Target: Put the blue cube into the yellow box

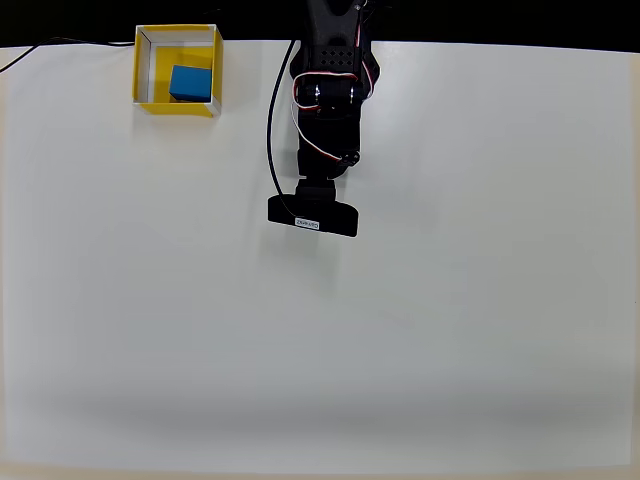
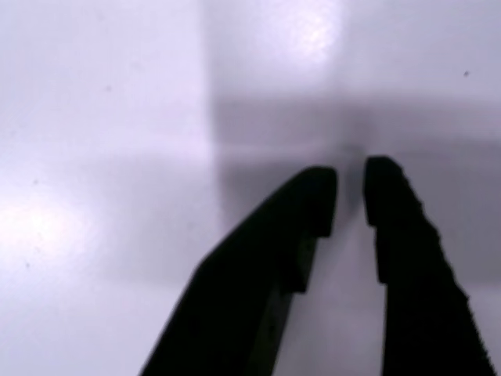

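Overhead and wrist views of a single black arm on a plain white bench point(image 1: 450, 300). In the overhead view we see the small, matte, solid blue cube point(image 1: 190, 83) resting inside the small, square, open-topped yellow box point(image 1: 177, 70) with thin whitish rims, which stands near the upper left corner of the bench. The cube lies on the box floor, toward the right-hand and lower walls as pictured, and appears to sit flat. We judge the task's placement as done: the cube is within the walls and nothing grips it. What may remain, in our judgement, is only for the arm to settle at rest.

The arm point(image 1: 325, 110) lies folded near the top centre of the bench, well apart from the box. In the wrist view the hand point(image 2: 350, 188) shows two dark fingers point(image 2: 395, 235) with a narrow gap between their tips; they are nearly together and hold nothing, with bare bench beneath them.

Limits of the views: from above, the wrist camera housing point(image 1: 312, 215) covers the hand, so the fingers cannot be made out there. The arm's base is cut off by the dark strip at the top edge. The wrist view is soft and blurred, and whether the fingertips touch the bench cannot be told. The near wall of the box hides the cube's lower edge.
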